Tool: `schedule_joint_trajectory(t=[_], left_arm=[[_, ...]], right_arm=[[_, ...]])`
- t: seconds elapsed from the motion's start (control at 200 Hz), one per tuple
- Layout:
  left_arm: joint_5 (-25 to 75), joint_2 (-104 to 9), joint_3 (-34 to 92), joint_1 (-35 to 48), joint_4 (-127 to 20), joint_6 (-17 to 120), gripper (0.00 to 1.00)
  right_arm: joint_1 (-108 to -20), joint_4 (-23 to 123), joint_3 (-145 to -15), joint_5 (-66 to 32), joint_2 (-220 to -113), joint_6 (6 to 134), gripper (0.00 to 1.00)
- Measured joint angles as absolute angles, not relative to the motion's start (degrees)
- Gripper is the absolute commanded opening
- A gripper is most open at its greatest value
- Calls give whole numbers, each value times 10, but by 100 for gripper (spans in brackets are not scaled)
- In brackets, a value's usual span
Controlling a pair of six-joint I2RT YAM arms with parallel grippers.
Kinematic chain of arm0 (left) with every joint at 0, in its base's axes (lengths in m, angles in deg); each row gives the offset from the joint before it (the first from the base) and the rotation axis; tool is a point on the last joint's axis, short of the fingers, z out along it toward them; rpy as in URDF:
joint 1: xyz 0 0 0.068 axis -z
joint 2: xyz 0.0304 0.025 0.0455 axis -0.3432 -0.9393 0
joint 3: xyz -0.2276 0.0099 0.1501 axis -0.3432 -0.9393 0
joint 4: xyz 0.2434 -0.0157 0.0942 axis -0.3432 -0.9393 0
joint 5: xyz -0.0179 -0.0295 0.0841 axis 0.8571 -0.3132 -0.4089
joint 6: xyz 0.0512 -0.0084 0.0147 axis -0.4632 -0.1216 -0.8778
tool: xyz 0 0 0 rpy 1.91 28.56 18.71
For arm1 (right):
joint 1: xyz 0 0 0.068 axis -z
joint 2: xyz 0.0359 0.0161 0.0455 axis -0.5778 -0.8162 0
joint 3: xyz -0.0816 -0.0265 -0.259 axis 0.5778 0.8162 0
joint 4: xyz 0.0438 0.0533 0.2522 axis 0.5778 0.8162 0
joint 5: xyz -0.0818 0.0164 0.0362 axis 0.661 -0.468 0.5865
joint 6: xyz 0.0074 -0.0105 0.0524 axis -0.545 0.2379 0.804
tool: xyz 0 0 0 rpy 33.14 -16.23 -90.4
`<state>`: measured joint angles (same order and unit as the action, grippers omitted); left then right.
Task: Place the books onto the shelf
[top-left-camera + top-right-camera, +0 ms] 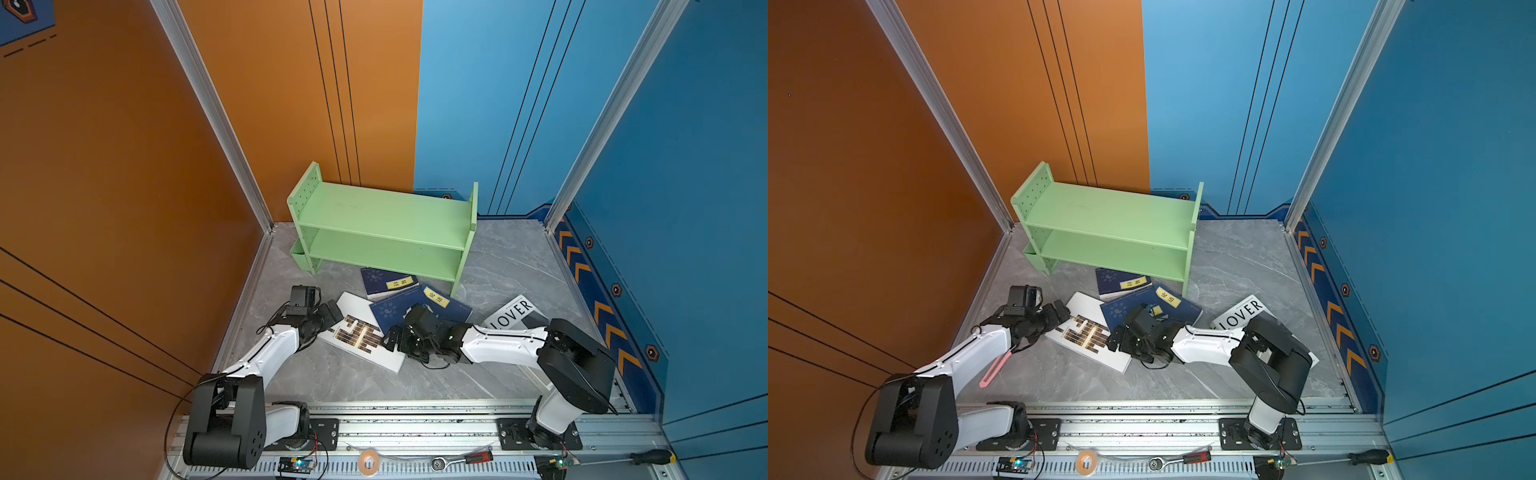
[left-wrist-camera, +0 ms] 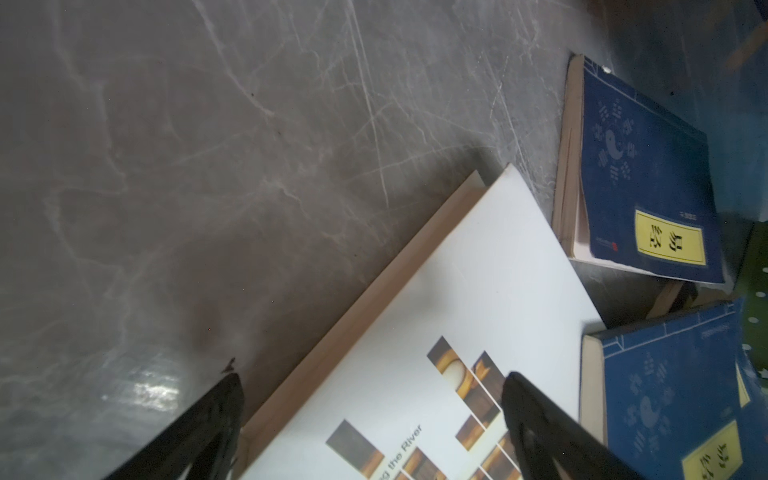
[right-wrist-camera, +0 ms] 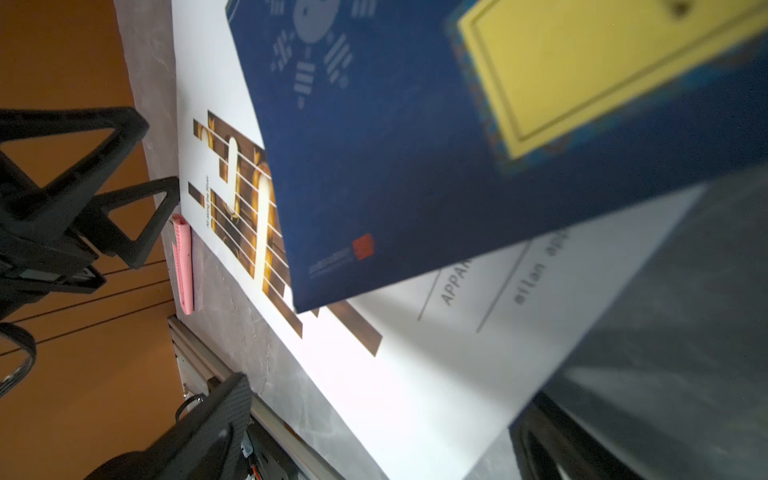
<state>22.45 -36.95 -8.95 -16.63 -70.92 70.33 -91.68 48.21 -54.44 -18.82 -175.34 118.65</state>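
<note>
The light green shelf (image 1: 382, 224) (image 1: 1108, 224) stands at the back with both tiers bare. The books lie on the grey floor in front of it. The white block-pattern book (image 1: 361, 338) (image 2: 457, 291) (image 3: 415, 374) has a navy book (image 1: 417, 309) (image 3: 395, 166) overlapping its far corner. Another navy book (image 1: 388, 282) (image 2: 648, 187) lies nearer the shelf. The "LOVER" book (image 1: 513, 311) is partly under my right arm. My left gripper (image 1: 336, 312) (image 2: 374, 399) is open astride the white book's left edge. At that book's right edge my right gripper (image 1: 390, 338) (image 3: 374, 419) is open too.
Orange wall on the left, blue walls behind and on the right. A pink strip (image 1: 994, 370) (image 3: 183, 266) lies on the floor under my left arm. A tape roll (image 1: 368, 460), a ratchet (image 1: 438, 463) and a screwdriver (image 1: 650, 457) rest on the front rail.
</note>
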Motion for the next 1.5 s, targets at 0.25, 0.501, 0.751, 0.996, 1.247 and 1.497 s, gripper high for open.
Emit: schedule_joint_trajectory(t=[0.25,0.501,0.751,0.996,1.247,1.497], left_arm=[[232,-357,-89,-151,-709,706,98],[284,-290,-86,-126,-734,720,98],[209,-314,-76,-153,-746,707,98],[177,-385,-77,-165,-680,688,98],[171,-387,-87,-182,-610,675,98],[177,-449,-86,-183,-599,675,98]], right_arm=[[-917,506,-554,-194,-1755,1170,96],[-920,512,-579,-220,-1746,1155,96],[-920,518,-588,-217,-1723,1142,97],[-920,523,-588,-210,-1738,1142,96],[-920,534,-588,-201,-1745,1142,97],[-920,537,-588,-203,-1749,1143,97]])
